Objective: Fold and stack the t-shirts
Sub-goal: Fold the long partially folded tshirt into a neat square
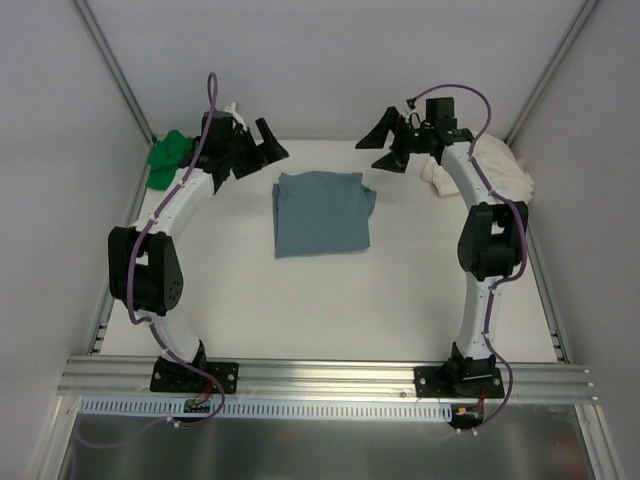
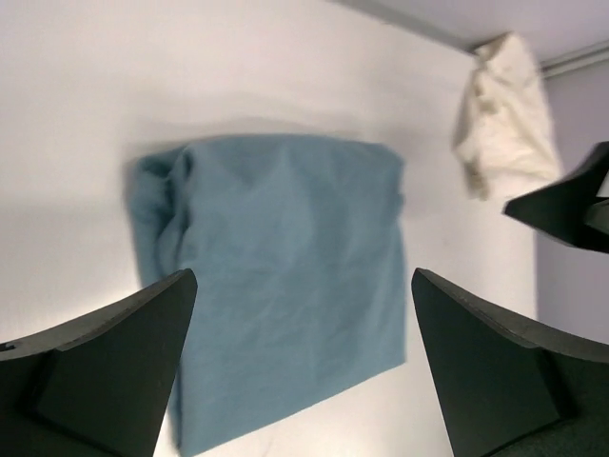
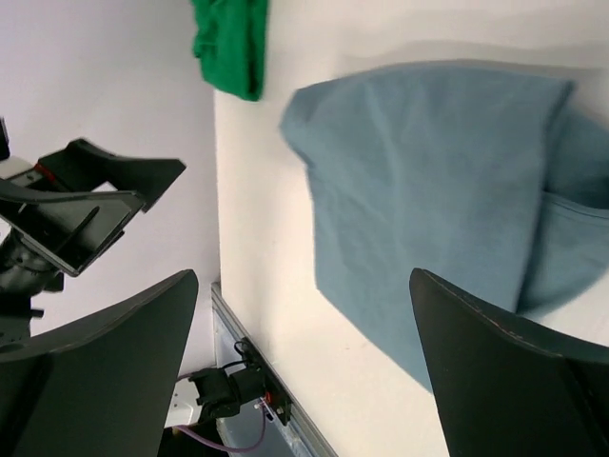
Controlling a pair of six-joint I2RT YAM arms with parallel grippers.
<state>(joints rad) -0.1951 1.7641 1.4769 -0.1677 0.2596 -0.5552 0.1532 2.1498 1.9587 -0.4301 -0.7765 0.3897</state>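
Your table (image 1: 330,310) carried the blue-grey tee (image 1: 322,213), folded flat at its middle. The cream-white tee (image 1: 505,165) lay bunched in the far right corner and the green tee (image 1: 168,155) crumpled in the far left. Your left gripper (image 1: 262,155) and right gripper (image 1: 375,150) hung either side of the folded tee, jaws spread wide, gripping nothing.

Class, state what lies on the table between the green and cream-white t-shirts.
The folded blue-grey t-shirt, roughly midway; the top external view shows it.
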